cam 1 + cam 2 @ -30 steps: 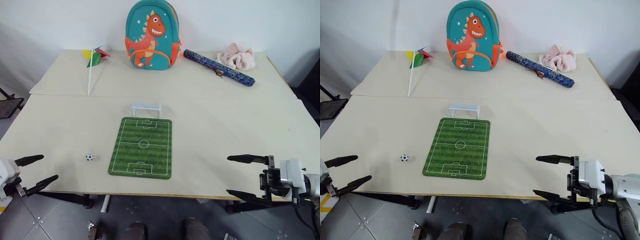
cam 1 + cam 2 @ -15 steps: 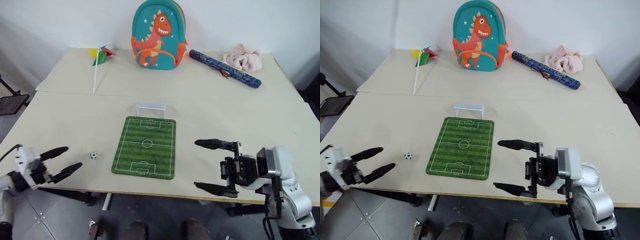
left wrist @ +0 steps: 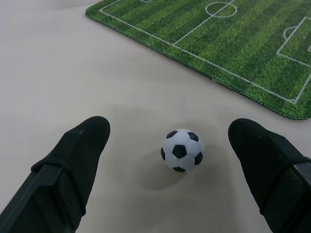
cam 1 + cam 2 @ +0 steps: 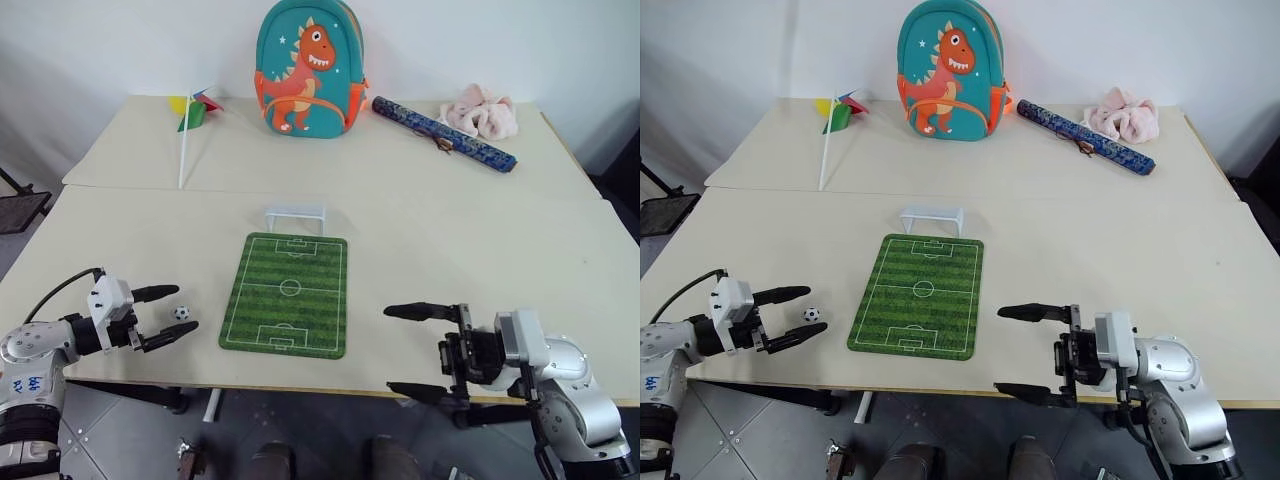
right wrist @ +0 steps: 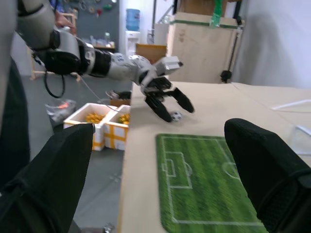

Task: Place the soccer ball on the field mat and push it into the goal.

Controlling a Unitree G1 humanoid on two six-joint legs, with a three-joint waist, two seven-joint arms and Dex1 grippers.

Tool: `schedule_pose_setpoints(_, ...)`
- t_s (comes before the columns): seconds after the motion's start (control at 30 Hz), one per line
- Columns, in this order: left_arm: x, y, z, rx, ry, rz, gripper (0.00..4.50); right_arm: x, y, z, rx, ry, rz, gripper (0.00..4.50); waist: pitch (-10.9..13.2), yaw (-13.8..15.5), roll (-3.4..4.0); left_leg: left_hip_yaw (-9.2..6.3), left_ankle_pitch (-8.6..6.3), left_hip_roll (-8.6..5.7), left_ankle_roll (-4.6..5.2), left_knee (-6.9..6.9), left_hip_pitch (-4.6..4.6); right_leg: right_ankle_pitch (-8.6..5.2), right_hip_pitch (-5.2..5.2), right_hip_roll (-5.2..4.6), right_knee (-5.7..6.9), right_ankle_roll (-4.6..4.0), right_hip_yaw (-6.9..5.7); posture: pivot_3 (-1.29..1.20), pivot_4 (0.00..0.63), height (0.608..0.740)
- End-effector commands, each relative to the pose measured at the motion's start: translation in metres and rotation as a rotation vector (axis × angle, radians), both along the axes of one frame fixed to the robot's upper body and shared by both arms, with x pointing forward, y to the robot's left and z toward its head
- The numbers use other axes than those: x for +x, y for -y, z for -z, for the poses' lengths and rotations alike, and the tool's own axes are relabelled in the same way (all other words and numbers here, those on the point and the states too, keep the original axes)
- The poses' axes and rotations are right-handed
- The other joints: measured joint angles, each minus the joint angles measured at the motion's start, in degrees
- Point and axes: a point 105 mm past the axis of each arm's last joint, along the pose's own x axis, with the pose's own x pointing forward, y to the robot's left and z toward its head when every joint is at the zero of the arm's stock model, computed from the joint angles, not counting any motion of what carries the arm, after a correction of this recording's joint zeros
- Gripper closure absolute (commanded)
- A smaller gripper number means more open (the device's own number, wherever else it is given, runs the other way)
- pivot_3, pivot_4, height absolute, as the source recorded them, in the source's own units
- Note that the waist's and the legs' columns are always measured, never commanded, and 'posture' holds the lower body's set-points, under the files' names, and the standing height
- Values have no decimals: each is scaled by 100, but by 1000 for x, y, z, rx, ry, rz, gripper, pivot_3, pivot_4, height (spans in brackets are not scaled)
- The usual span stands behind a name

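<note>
From the head camera, the left gripper sits spread wide at the table's near edge, the soccer ball between its fingertips (untouched), the field mat just beyond. The goal stands at the mat's far end. The right gripper hangs released, empty.

In the left wrist view, the ball lies on bare table between the fingers.

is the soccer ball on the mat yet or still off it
Off it. The soccer ball sits on the bare table beside the field mat, between the open left gripper's fingers, untouched.
</note>
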Motion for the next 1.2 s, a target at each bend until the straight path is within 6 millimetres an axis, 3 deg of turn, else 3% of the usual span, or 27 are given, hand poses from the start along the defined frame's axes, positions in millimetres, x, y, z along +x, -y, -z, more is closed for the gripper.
schedule_pose_setpoints(0.03, 0, -2, 1, 18, 7, -1, 950, -2, 5, -5, -8, 39, 14, 0, 0, -5, 0, 0, 0, 1, 0, -1, 0, 0, -1, 0, 0, 0, 0, 0, 150, 740)
schedule_pose_setpoints(0.33, -3, -3, 9, 10, -34, 6, 3611, 0, 9, -1, -35, 31, 41, 0, 0, 0, 0, 0, 0, 0, 0, -1, 0, 0, -2, 0, 1, 0, 1, 0, 150, 740)
schedule_pose_setpoints(0.47, 3, 0, 0, -19, 15, 3, 3638, 2, 18, 2, -45, 32, 64, 0, 0, 4, -1, 1, 0, 0, 0, 0, -1, 0, -1, 0, 1, 0, 1, 0, 150, 740)
schedule_pose_setpoints(0.53, 4, 10, -10, -39, 29, 50, 3638, 3, 32, 7, -50, 36, 100, 0, 1, 4, -1, 1, 0, 0, 0, 0, 0, 0, -1, 0, 1, 0, 1, 0, 150, 740)
schedule_pose_setpoints(0.7, -6, 60, -37, -42, -21, 296, 3638, 1, 68, 17, -81, 23, 184, 0, 3, 35, -5, -1, 0, -3, 2, 8, -16, 2, -1, -2, -1, 2, 0, 0, 150, 740)
schedule_pose_setpoints(0.83, -14, 117, -62, -19, -11, 524, 3638, -6, 91, 25, -116, 16, 210, 0, 4, 22, -4, -1, -1, -2, 2, 7, -15, 3, -1, -2, -5, 4, 3, 0, 150, 740)
schedule_pose_setpoints(0.97, -14, 147, -37, 129, -65, 618, 3638, -14, 97, 33, -139, 24, 195, 0, 4, -18, 6, 14, 0, -2, 2, 7, -8, 4, 2, 0, -6, 6, 9, 0, 150, 740)
schedule_pose_setpoints(1.1, -5, 168, -20, 140, -74, 619, 3638, -17, 91, 40, -120, 19, 183, 0, 8, -21, 4, 71, 0, 11, 2, 1, 5, 4, 2, 18, -6, 6, 28, 0, 150, 740)
schedule_pose_setpoints(1.2, -5, 171, -6, 194, -81, 645, 3638, -19, 83, 43, -98, 20, 176, 0, 11, 0, -1, 72, 0, 10, 2, 10, 3, 6, 2, 18, -5, 11, 35, 0, 150, 740)
